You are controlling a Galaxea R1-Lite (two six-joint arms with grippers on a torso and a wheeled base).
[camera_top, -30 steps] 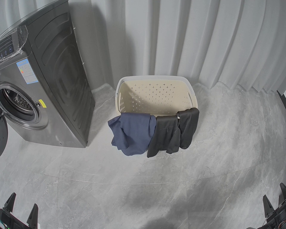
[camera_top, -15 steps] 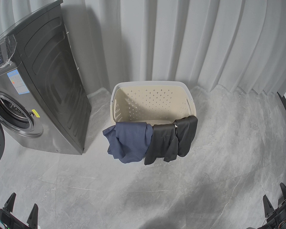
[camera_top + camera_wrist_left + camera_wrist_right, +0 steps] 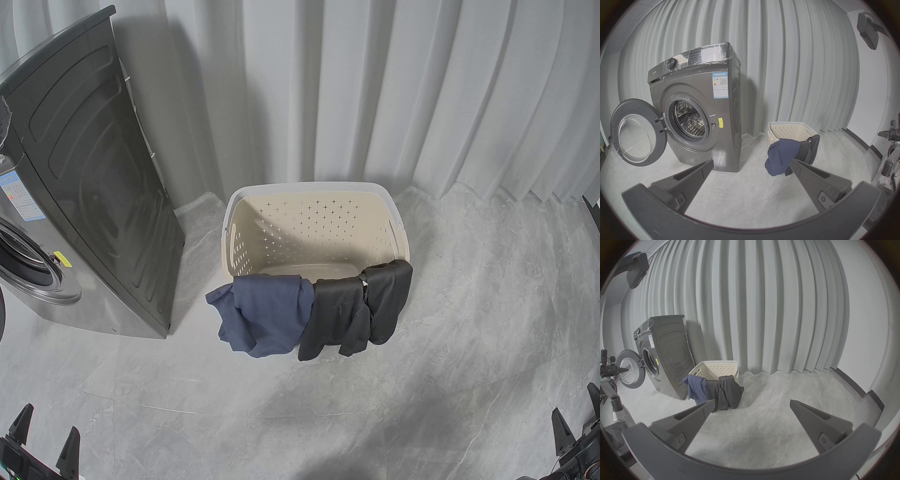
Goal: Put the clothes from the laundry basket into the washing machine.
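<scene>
Left claw (image 3: 47,420) and right claw (image 3: 572,405) hang released, empty. The robot drives forward toward the laundry basket (image 3: 315,187), with clothes (image 3: 265,315) draped over its near rim and the washing machine (image 3: 94,187) at its left — likely an approach for the first pick.

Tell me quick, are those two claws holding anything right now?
Left gripper: open, holding nothing.
Right gripper: open, holding nothing.

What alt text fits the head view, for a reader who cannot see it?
A cream perforated plastic laundry basket stands on the grey floor before white curtains; a blue garment and black clothes hang over its near rim. A dark grey washing machine stands apart, to the left.
</scene>
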